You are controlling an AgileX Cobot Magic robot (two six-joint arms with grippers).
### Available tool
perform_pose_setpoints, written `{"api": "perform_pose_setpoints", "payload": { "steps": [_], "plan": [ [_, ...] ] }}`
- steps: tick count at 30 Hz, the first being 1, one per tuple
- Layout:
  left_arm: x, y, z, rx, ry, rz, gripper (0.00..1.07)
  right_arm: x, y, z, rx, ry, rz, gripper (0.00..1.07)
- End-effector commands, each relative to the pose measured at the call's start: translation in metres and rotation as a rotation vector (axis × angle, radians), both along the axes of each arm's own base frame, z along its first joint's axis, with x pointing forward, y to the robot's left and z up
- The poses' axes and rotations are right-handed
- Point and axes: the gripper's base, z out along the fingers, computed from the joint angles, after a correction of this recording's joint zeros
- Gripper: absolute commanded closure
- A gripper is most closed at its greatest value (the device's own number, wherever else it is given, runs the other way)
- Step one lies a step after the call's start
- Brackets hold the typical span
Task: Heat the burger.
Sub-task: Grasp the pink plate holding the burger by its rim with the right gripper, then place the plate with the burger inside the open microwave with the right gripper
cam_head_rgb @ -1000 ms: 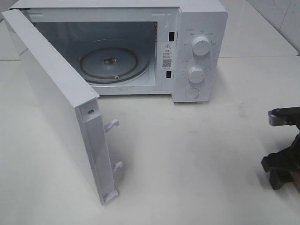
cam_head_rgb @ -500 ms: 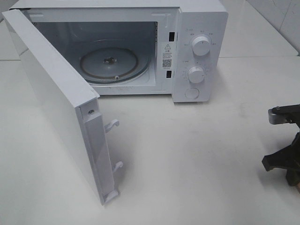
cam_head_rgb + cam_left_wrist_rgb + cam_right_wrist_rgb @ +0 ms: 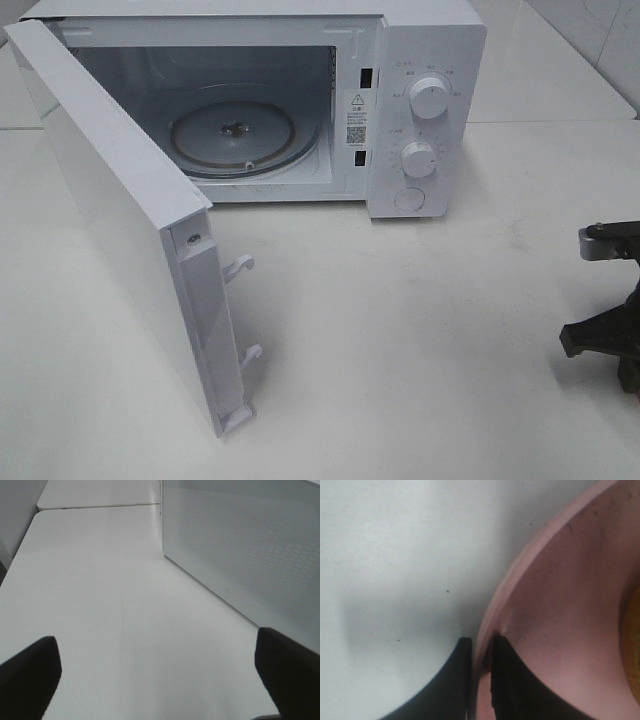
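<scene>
Since a second ago the right gripper is drifting a little further out from the microwave, toward the edge of the high view, and its jaws, wide apart back then, are now pinching together. Right wrist view is showing the two black fingers squeezing the rim of the pink plate, one finger outside the rim and one inside, almost touching each other, so this gripper is gripping the plate. The burger is sitting on that plate, with only a yellow-orange sliver of it peeking in at the edge of the right wrist view. It is falling outside the high view, out past the right gripper, well to the right-front of the microwave. White table is showing right beside the plate rim; cannot tell whether the plate is touching it. The left gripper is hovering over the table with its jaws spread wide, holding nothing, just beside the outer face of the microwave door, whose dotted panel is filling one side of the left wrist view. The door is standing swung open to the left of the microwave cavity. The glass turntable is lying inside the microwave. Two round knobs and a round button are sitting on the microwave's right-hand panel, knobs above button.
</scene>
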Motion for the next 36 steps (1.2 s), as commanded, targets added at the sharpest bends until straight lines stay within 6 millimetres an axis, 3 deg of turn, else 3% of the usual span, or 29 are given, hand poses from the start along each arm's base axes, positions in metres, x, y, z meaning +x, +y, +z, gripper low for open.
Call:
{"api": "perform_pose_setpoints", "payload": {
  "steps": [1,19,24,36],
  "plan": [
    [-0.002,0.000,-0.001,-0.001,-0.017,0.002,0.09,-0.005,0.001,-0.004,-0.035,0.050,-0.002,1.07],
    [-0.002,0.000,-0.001,-0.001,-0.017,0.002,0.09,-0.013,0.022,0.007,-0.208,0.072,0.103,1.07],
    [-0.002,0.000,-0.001,-0.001,-0.017,0.002,0.09,-0.019,0.020,0.027,-0.263,0.041,0.111,1.07],
    [-0.002,0.000,-0.001,-0.001,-0.017,0.002,0.09,-0.029,0.027,0.047,-0.317,0.014,0.159,1.07]
  ]
}}
